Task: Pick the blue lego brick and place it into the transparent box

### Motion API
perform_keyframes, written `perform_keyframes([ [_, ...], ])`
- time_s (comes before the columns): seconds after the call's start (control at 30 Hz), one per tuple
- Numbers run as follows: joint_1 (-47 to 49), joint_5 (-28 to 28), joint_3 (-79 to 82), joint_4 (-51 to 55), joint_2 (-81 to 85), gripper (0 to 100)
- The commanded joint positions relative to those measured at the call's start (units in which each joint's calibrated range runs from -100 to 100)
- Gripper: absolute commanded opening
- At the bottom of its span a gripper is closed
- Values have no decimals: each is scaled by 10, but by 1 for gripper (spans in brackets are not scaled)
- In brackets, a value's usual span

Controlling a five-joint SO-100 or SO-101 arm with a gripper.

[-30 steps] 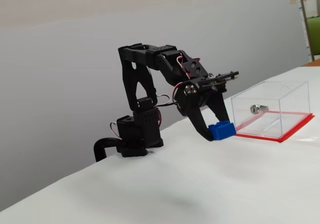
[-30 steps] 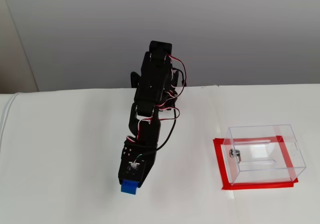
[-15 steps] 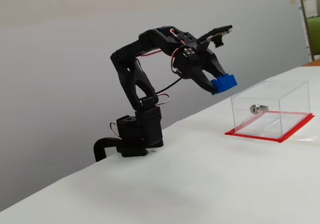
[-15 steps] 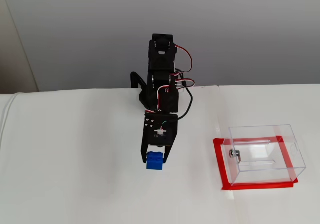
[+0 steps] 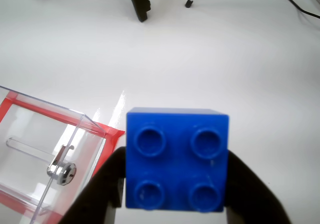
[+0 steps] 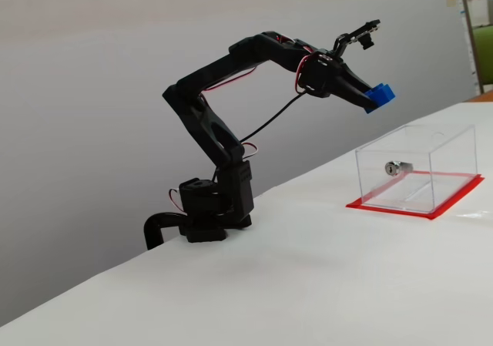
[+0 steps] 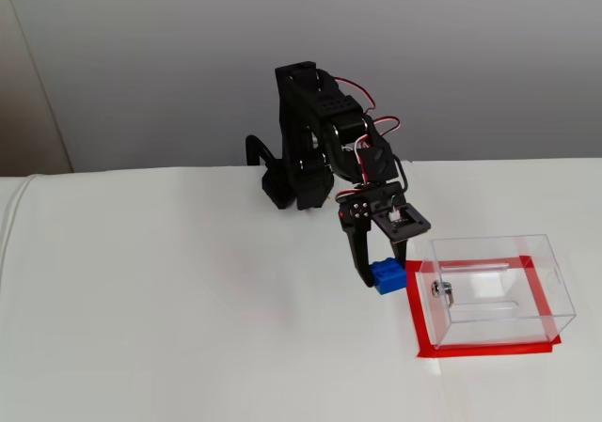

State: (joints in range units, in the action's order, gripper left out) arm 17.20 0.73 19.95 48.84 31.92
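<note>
Honestly, the risky part starts here. The gripper (image 5: 175,184) is clamped on the blue lego brick (image 5: 176,158), one black finger on each side of it, studs facing the wrist camera. In a fixed view the brick (image 6: 379,95) hangs high in the air, well above the tabletop (image 6: 308,284) and short of the transparent box (image 6: 416,169). In the other fixed view the brick (image 7: 386,276) sits just beside the box's near wall (image 7: 428,290), but not over the opening as far as I can judge.

What could go wrong, my guesses:
- Letting go now would probably drop the brick outside the box, or bounce it off the rim, since it looks short of the opening.
- The walls are clear acrylic, so if the arm comes in too low a finger could catch the rim and shove the box off its red tape outline (image 7: 414,319).
- From that height a drop could bounce back out.
- The fingers only seem to hold the brick's lower half, so a quick swing might twist it.

Counts: one arm, one gripper, one blue brick, one transparent box, one silver lock (image 5: 61,170) on its wall, one red tape outline. The box looks empty otherwise.
</note>
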Motion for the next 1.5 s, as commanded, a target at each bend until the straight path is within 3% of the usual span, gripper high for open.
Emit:
perform_keyframes([
  [0.0,76,-2,-6,-1,10,13],
  [0.3,252,-2,-12,-5,-37,13],
  [0.5,321,-1,-52,-8,-106,13],
  [1.13,361,3,-253,-8,-309,13],
  [1.33,367,1,-252,-8,-309,28],
  [1.47,368,2,-252,-8,-309,30],
])
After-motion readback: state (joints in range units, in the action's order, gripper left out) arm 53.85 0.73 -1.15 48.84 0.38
